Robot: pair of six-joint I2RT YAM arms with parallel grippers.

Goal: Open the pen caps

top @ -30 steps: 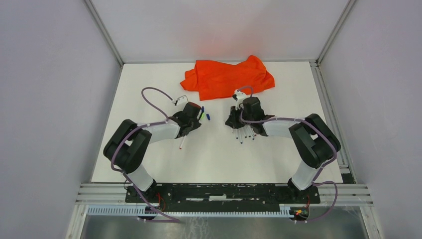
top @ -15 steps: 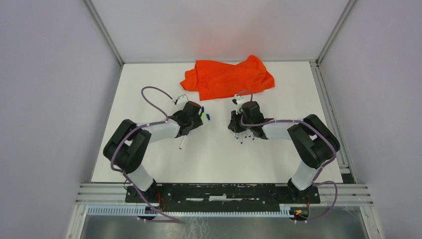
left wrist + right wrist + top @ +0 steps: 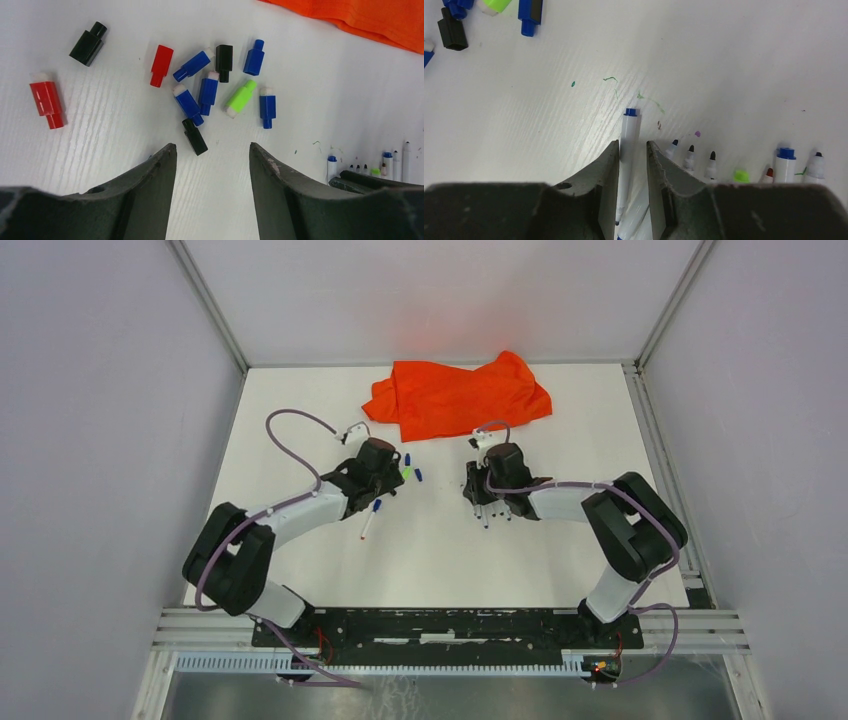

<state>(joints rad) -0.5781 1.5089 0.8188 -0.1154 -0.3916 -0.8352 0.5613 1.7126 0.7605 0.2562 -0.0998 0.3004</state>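
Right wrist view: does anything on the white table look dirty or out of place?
Yes. Small green ink squiggles stain the white table just beyond the white pen with a blue end, and a purple dot sits beside the uncapped pen tips. They look like stray marker marks.

We count eleven pen caps (image 3: 207, 92) on the table just beside the one orange cloth (image 3: 380, 17): five blue caps (image 3: 254, 57), three black caps (image 3: 87, 44), two red caps (image 3: 47, 105) and one green cap (image 3: 240, 97). Most of the pens (image 3: 629, 135) lie side by side.
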